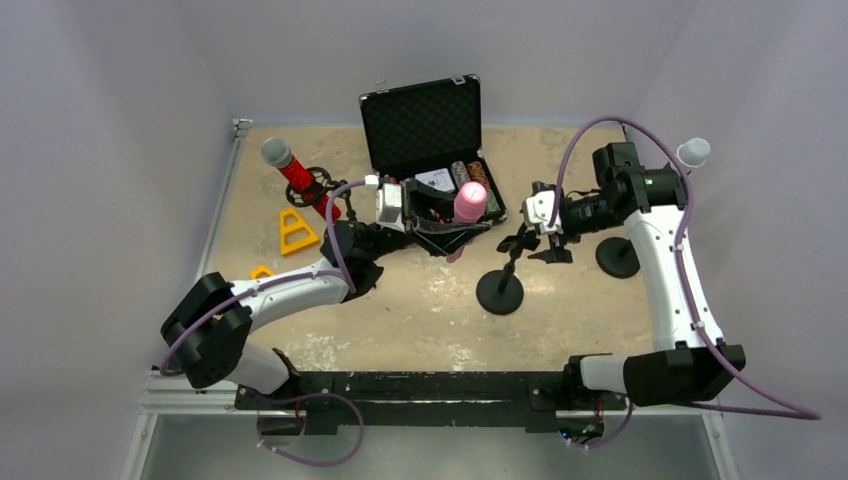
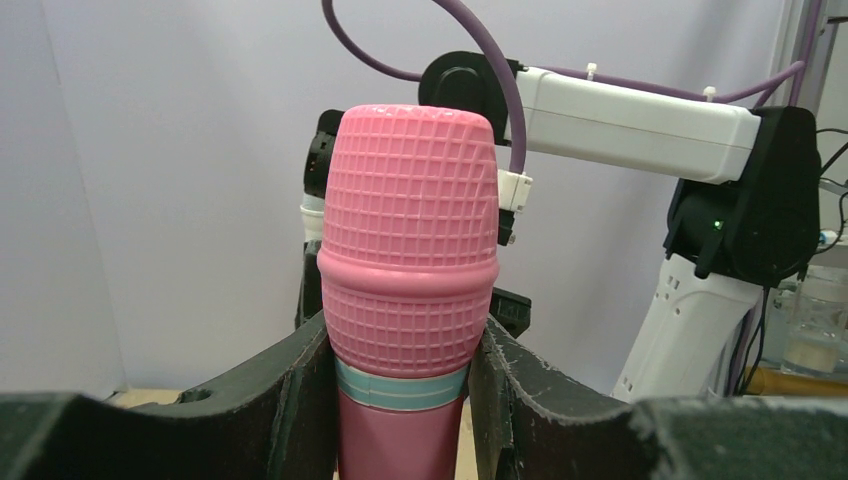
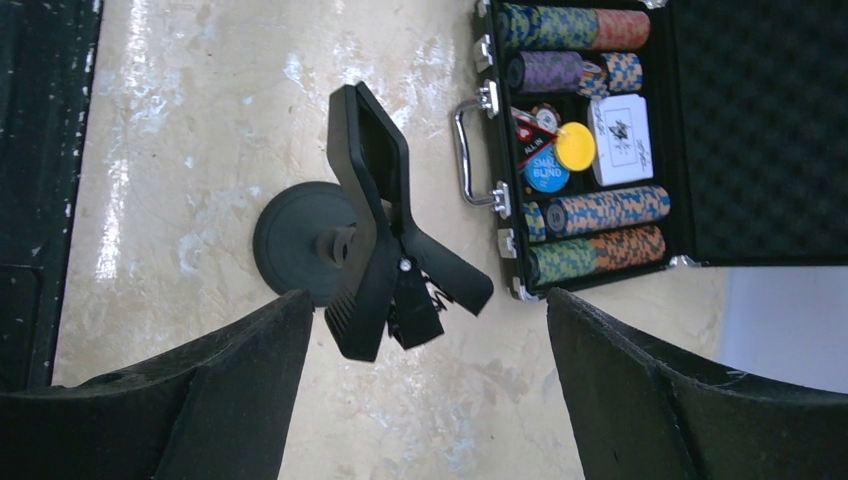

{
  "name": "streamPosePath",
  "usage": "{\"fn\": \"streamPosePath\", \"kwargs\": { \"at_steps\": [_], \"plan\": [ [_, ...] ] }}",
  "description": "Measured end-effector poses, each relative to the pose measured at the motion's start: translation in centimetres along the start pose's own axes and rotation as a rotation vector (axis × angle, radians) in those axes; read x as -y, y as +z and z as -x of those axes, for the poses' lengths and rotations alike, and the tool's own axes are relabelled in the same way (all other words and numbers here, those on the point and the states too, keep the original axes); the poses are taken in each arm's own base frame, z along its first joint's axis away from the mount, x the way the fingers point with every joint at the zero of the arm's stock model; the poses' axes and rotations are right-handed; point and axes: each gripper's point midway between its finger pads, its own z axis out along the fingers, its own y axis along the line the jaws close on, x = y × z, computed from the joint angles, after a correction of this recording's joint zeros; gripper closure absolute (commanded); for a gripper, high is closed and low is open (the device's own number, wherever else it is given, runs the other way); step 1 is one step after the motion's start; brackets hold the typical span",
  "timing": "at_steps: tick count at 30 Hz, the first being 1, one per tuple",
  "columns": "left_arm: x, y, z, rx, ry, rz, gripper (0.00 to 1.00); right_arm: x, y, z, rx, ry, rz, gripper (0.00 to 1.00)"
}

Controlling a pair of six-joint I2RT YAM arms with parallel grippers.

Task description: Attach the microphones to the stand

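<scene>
My left gripper [image 1: 447,224] is shut on the pink microphone [image 1: 470,203], holding it upright in front of the open case. In the left wrist view the pink microphone [image 2: 410,250] fills the middle, and the left gripper [image 2: 400,350] clamps it just under the head. The empty stand [image 1: 500,290] sits mid-table, its black clip [image 3: 375,230] above its round base [image 3: 295,240]. My right gripper [image 1: 537,247] hangs open beside the clip; in its wrist view the right gripper [image 3: 430,305] holds nothing. The red microphone [image 1: 297,176] leans at the far left. The silver head of the white microphone [image 1: 692,152] shows behind the right arm.
An open black case [image 1: 420,125] with poker chips [image 3: 595,210] stands at the back centre. A yellow triangular piece [image 1: 293,232] and a smaller yellow piece [image 1: 260,271] lie at the left. A second round stand base [image 1: 617,257] sits under the right arm.
</scene>
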Motion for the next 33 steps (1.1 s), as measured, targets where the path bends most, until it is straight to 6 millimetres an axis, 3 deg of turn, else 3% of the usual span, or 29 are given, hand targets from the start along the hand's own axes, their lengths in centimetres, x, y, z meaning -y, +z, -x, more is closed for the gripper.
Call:
{"fn": "streamPosePath", "kwargs": {
  "at_steps": [6, 11, 14, 17, 18, 23, 33],
  "plan": [
    [0.4, 0.1, -0.1, 0.002, -0.021, -0.026, 1.0, -0.3, 1.2, 0.1, 0.025, -0.003, 0.055, 0.15],
    [0.6, 0.8, -0.3, 0.007, -0.04, -0.049, 1.0, -0.3, 1.7, -0.2, 0.034, 0.016, 0.079, 0.26],
    [0.9, 1.4, -0.5, 0.009, -0.046, -0.068, 1.0, -0.3, 2.0, -0.3, 0.037, 0.024, 0.089, 0.41],
    [1.4, 2.0, -0.8, 0.009, -0.054, -0.088, 1.0, -0.5, 2.0, -0.4, 0.04, 0.03, 0.095, 0.71],
    [1.5, 2.1, -1.0, 0.007, -0.058, -0.092, 1.0, -0.4, 2.1, -0.4, 0.04, 0.027, 0.093, 0.75],
    [1.8, 2.5, -2.1, -0.005, -0.075, -0.1, 1.0, -0.7, 2.2, 0.0, 0.064, 0.038, 0.09, 0.78],
    [0.2, 4.0, -3.9, -0.002, -0.084, -0.057, 1.0, -1.2, 2.4, 0.5, 0.099, 0.091, 0.095, 0.84]
  ]
}}
